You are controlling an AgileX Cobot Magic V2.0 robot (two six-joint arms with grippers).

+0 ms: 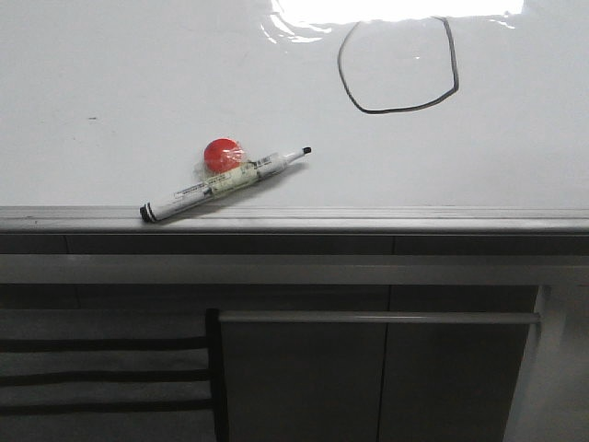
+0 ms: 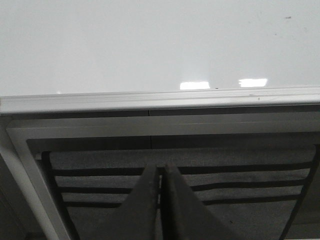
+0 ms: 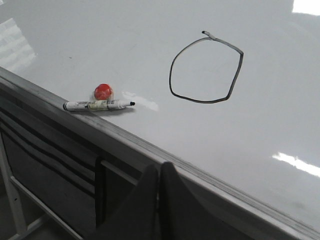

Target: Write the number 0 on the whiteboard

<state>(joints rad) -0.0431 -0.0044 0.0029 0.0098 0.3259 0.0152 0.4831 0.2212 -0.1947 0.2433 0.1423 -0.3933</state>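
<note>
The number 0 (image 1: 398,67) is a thin black lopsided loop on the whiteboard (image 1: 138,83), at the far right; it also shows in the right wrist view (image 3: 206,69). A white uncapped marker (image 1: 224,183) with a red round piece (image 1: 222,155) taped to it lies on the board by the grey edge rail (image 1: 368,219). It also shows in the right wrist view (image 3: 98,105). My left gripper (image 2: 162,169) is shut and empty, back over the cabinet front. My right gripper (image 3: 159,166) is shut and empty, below the board's rail. Neither gripper shows in the front view.
Grey cabinet fronts with dark slats (image 1: 101,373) and a handle bar (image 1: 377,317) stand below the board's rail. A bright light reflects at the board's far edge (image 1: 396,9). The whiteboard fills the far half of the left wrist view (image 2: 150,45).
</note>
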